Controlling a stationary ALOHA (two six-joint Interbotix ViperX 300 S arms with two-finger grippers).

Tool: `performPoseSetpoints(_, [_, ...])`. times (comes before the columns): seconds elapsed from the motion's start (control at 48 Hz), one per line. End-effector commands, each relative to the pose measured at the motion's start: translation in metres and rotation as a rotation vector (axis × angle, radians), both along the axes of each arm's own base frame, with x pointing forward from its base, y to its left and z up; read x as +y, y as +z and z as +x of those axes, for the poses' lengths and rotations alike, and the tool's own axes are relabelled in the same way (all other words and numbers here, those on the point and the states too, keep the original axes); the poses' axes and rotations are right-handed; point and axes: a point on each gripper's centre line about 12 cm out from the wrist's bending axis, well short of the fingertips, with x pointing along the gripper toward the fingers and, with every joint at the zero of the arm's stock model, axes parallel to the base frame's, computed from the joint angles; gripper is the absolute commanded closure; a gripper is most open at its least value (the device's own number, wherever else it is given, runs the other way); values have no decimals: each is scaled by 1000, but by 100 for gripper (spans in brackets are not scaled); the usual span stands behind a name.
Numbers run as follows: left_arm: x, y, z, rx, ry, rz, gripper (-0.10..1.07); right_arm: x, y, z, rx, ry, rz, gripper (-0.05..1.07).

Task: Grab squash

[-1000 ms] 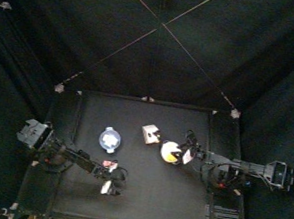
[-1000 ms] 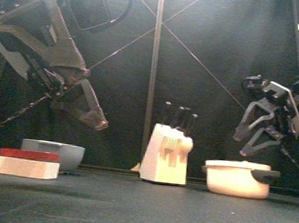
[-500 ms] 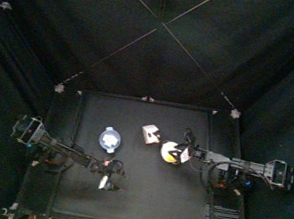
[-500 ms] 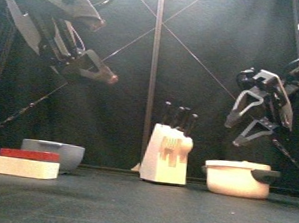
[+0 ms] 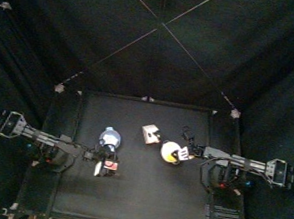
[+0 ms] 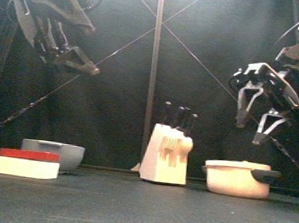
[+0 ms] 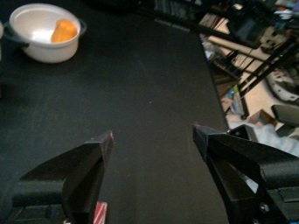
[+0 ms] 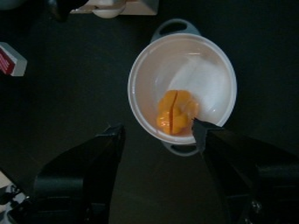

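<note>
**Ana:** Fingers (image 7: 87, 164) of the left gripper (image 7: 158, 144) are standing wide apart, with only bare table (image 7: 140, 87) showing between them. They are gripping nothing.

**Ben:** And where is that arm hanging?

**Ana:** It is hanging high over the table's left side, well above everything. Below it, a red-and-white box (image 6: 28, 163) is lying well back from the front edge. A round bowl (image 6: 54, 152) is sitting just behind the box.

**Ben:** What is standing in the middle?

**Ana:** A pale knife block (image 6: 168, 154) is standing upright there, with dark handles sticking out of its top.

**Ben:** And the squash?

**Ana:** The squash (image 8: 176, 112) is lying inside a white pot (image 8: 211, 61), against the pot's wall rather than in its centre. The pot is sitting right of the knife block, toward the table's right edge, and the two are standing apart.

**Ben:** Is the right gripper touching it?

**Ana:** No. The right gripper (image 8: 160, 136) is hovering above the pot and looking down into it. Its fingers (image 8: 105, 144) are spread less wide than the pot, one on each side of the squash. They are holding nothing, and from the front the gripper is hanging clear above the pot's rim.
</note>
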Motion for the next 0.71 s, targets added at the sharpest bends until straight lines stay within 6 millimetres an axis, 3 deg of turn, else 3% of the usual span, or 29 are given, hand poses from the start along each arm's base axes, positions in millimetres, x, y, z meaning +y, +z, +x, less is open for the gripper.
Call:
performPoseSetpoints(0.0, [5,11,0,18,5,42,-5,1,12,5,-41,-12,19,9])
performPoseSetpoints(0.688, [-3,7,-13,-55,-71,94,-5,1,7,14,-37,-128,153,9])
